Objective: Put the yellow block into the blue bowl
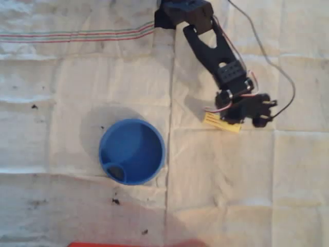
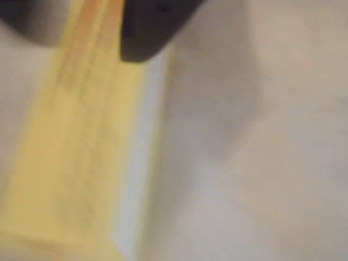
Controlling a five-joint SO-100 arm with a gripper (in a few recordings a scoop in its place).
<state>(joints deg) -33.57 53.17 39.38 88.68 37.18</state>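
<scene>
Overhead view: the black arm reaches from the top edge down to the right half of the counter, which is covered with a creased white cloth. The gripper sits directly over the yellow block; the block's left end projects from beneath it. The blue bowl stands well apart, lower left of the block, with a dark oval mark inside near its lower rim.

Wrist view: the yellow block runs lengthwise, blurred, faint lines along its top; one dark fingertip lies beside its upper end. The jaws are nearly closed; contact cannot be determined. No legible writing is present.
</scene>
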